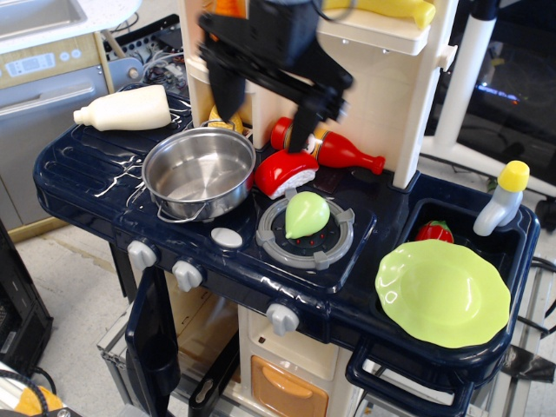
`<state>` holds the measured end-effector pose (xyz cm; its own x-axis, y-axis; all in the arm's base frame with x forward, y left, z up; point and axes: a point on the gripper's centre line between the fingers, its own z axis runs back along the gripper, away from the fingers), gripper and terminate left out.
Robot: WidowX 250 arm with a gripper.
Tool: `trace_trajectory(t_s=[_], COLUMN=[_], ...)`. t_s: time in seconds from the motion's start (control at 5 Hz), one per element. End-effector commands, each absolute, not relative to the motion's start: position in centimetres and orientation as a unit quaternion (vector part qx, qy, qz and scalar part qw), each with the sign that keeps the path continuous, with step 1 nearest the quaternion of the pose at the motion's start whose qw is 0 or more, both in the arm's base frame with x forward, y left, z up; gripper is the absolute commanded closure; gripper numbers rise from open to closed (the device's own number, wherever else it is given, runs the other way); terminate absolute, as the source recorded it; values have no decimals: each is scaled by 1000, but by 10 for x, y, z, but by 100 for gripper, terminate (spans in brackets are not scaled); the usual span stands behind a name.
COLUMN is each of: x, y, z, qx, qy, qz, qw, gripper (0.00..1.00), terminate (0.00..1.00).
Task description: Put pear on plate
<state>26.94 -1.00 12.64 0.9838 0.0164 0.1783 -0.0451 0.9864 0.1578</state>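
Note:
The light-green pear lies on the grey burner ring in the middle of the dark blue toy stove top. The lime-green plate rests over the sink at the front right. My black gripper hangs open and empty above the back of the stove, with one finger over the pot's far rim and the other finger over the red food piece. It is up and to the left of the pear, apart from it.
A steel pot stands left of the burner. A red food piece and a ketchup bottle lie behind the pear. A white bottle lies at the back left. A tomato sits in the sink and a yellow-topped toy faucet stands at it. The cream shelf wall rises behind.

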Motion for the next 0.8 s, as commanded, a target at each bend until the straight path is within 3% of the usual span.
trace_trajectory(t_s=[0.0,0.6], x=[281,290], y=[-14,-23], z=[98,53], qx=[44,12], qy=[-127,-147], qz=[7,-4], qw=[991,989], gripper=[0,0], terminate=[0,0])
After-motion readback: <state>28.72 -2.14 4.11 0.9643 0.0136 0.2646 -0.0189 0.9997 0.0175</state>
